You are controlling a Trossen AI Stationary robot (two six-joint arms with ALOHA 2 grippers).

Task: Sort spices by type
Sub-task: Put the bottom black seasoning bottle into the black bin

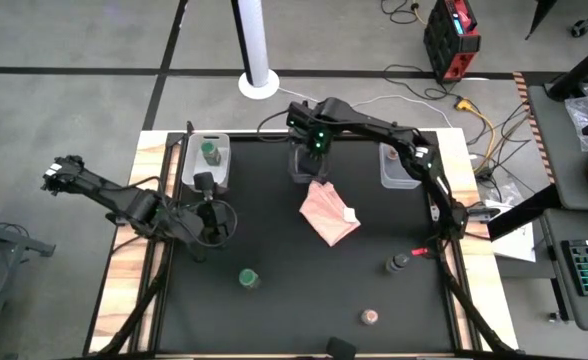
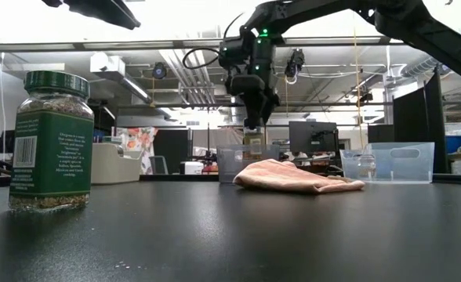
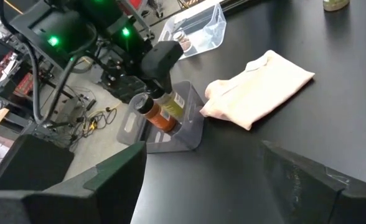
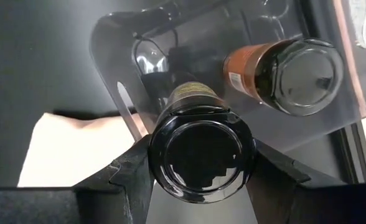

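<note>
Label text on the big green-lidded jar [image 2: 51, 141] in the low view is too small to be read; only a barcode and white lines of print on green are made out. Contents of the middle bin [image 1: 302, 165] at the desk's far edge are masked from above by the right gripper [image 4: 200, 163]. The far-right bin [image 1: 398, 168] is partly covered by the right arm, but a jar can be seen in it.

Right gripper: jaws part-way apart, clamped on a dark-lidded jar [image 4: 200, 155], held over the middle bin. A second dark-lidded jar with orange contents [image 4: 289, 67] is seen standing inside that bin, just beside the held one.

Left gripper [image 1: 212, 212]: jaws spread wide, nothing gripped, near the desk's left edge, just in front of the far-left bin [image 1: 207, 163]. A green-lidded jar [image 1: 209, 152] is sitting in that bin.

Loose on the desk: green-lidded jar [image 1: 248, 278] front-left of centre, dark-lidded jar [image 1: 399, 263] toward the right edge, tan-lidded jar [image 1: 370, 317] near the front edge. A pink cloth [image 1: 329, 213] is lying mid-desk.
</note>
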